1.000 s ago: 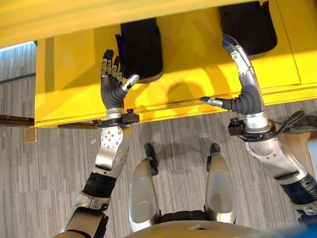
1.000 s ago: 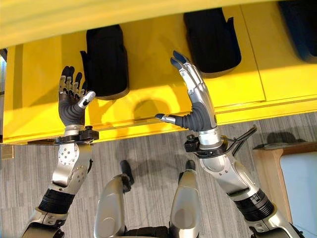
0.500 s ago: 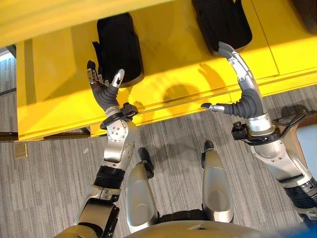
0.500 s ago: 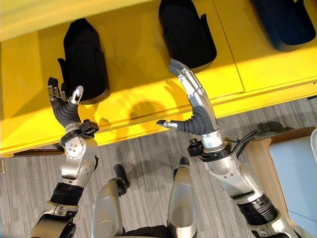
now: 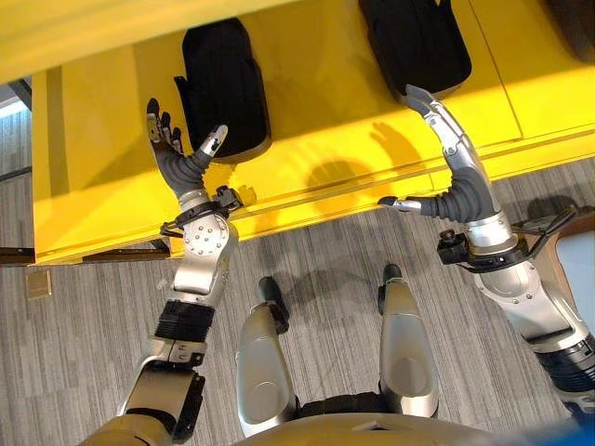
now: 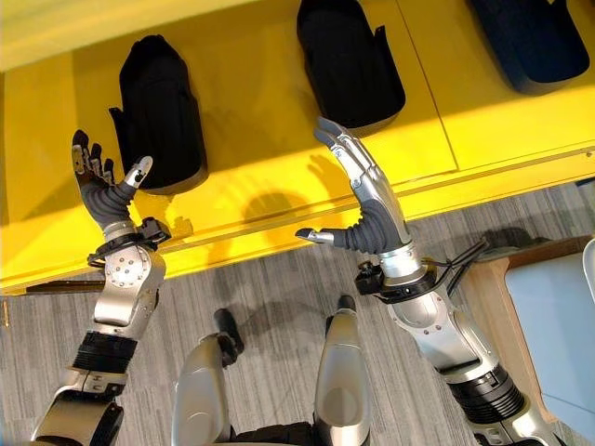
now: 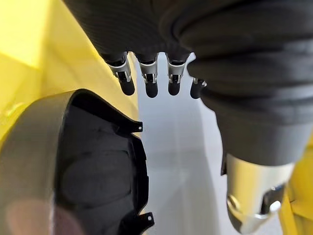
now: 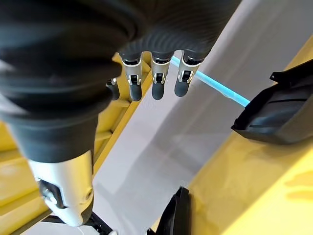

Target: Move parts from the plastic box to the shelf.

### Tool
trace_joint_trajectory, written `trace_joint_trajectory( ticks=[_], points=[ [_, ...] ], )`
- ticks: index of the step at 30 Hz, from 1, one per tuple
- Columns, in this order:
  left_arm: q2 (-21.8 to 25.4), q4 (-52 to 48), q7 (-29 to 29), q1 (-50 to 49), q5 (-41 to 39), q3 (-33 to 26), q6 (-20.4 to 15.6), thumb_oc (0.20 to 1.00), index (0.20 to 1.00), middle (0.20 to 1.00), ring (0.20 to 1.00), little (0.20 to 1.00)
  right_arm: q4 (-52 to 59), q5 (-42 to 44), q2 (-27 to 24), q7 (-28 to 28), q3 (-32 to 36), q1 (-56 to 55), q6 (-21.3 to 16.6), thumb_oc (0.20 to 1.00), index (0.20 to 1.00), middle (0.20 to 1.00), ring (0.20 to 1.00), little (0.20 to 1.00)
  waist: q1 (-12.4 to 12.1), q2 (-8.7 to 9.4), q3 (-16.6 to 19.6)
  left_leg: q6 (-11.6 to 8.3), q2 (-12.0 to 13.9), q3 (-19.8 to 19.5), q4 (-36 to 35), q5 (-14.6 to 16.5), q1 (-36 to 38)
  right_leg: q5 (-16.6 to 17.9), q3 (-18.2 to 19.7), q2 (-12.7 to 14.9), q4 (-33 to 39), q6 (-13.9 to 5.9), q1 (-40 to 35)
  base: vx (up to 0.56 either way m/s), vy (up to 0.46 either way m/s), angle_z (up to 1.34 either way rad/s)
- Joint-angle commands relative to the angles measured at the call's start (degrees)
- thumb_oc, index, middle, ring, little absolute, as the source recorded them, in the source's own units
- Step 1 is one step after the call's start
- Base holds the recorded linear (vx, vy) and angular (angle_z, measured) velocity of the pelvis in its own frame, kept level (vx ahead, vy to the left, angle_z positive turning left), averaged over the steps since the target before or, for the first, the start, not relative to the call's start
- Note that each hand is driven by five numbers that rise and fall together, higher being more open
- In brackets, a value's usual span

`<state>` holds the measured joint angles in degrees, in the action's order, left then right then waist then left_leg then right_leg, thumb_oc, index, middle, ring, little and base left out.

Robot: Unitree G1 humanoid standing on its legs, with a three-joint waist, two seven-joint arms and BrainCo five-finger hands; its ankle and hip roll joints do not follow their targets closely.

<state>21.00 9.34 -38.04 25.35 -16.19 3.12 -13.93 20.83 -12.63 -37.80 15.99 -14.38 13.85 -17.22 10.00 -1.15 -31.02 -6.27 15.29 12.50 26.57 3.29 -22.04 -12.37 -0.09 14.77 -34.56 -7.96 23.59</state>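
A yellow shelf (image 5: 316,139) spans the far side. Black moulded parts lie on it: one (image 5: 223,88) at the left, one (image 5: 414,42) in the middle, a third (image 6: 525,37) at the far right. My left hand (image 5: 177,158) is raised just left of the left part, open and empty, with its fingers (image 7: 146,81) straight and that part (image 7: 73,166) beside the palm. My right hand (image 5: 456,177) is up over the shelf's front edge below the middle part, open and empty, fingers (image 8: 154,81) straight, with a part (image 8: 276,110) off to one side.
Grey striped carpet (image 5: 84,344) lies below the shelf's front edge. At the right stands a pale surface with a wooden rim (image 6: 548,316), close to my right forearm. A second yellow board (image 5: 93,28) hangs over the shelf's back.
My left hand has drawn a little to the left, still beside the left black part. The right hand has hardly moved. The camera shifted earlier on.
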Motion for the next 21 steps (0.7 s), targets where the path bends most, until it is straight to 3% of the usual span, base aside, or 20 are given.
trace_joint_trajectory(
  ticks=[1,5,10,13,21],
  points=[
    [3.35,1.11,2.06,1.18,2.14,-0.91,-1.3,1.0,1.0,1.0,1.0,1.0,1.4,2.23,0.19,-0.52,0.73,2.59,-1.38,1.0,1.0,1.0,1.0,1.0,0.6,1.84,3.18,3.84,-3.14,1.74,-1.96,4.7,3.02,-7.71,-1.49,-5.81,-8.23,5.33,-0.41,0.09,0.047,-0.04],
    [5.2,5.23,4.81,3.83,0.12,-0.43,-0.1,1.0,1.0,1.0,1.0,1.0,1.23,3.18,-0.49,-2.3,0.42,3.46,-0.85,1.0,1.0,1.0,1.0,1.0,1.43,1.7,3.08,4.21,-2.82,2.85,-2.69,3.38,2.94,-6.53,-1.32,-5.87,-8.1,5.46,0.37,0.02,0.047,-0.06],
    [6.05,9.71,6.18,6.87,-3.88,0.44,-0.03,1.0,1.0,1.0,1.0,1.0,1.3,3.91,-0.95,-3.62,0.22,4.38,0.16,1.0,1.0,1.0,1.0,1.0,2.35,1.99,3.18,3.63,-3.12,2.82,-2.16,4.78,3.39,-7.66,-0.69,-5.63,-8.36,5.0,0.03,0.02,0.025,-0.03],
    [3.96,13.6,8.66,8.09,-8.78,1.07,-1.16,1.0,1.0,1.0,1.0,1.0,0.85,4.14,-1.05,-4.45,-0.1,4.33,0.68,1.0,1.0,1.0,1.0,1.0,3.05,2.34,3.1,3.68,-2.87,3.07,-1.56,5.24,3.28,-7.71,-0.53,-5.66,-8.53,4.9,0.21,0.01,0.003,-0.03],
    [1.24,15.79,9.43,9.06,-10.45,2.99,-0.72,1.0,1.0,1.0,1.0,1.0,0.62,4.89,-1.0,-4.82,0.01,3.93,1.23,1.0,1.0,1.0,1.0,1.0,3.76,3.01,2.45,3.92,-2.57,3.33,-0.92,5.59,2.85,-7.44,-0.33,-6.24,-8.46,4.79,0.64,0.0,-0.015,-0.07]
  ],
)
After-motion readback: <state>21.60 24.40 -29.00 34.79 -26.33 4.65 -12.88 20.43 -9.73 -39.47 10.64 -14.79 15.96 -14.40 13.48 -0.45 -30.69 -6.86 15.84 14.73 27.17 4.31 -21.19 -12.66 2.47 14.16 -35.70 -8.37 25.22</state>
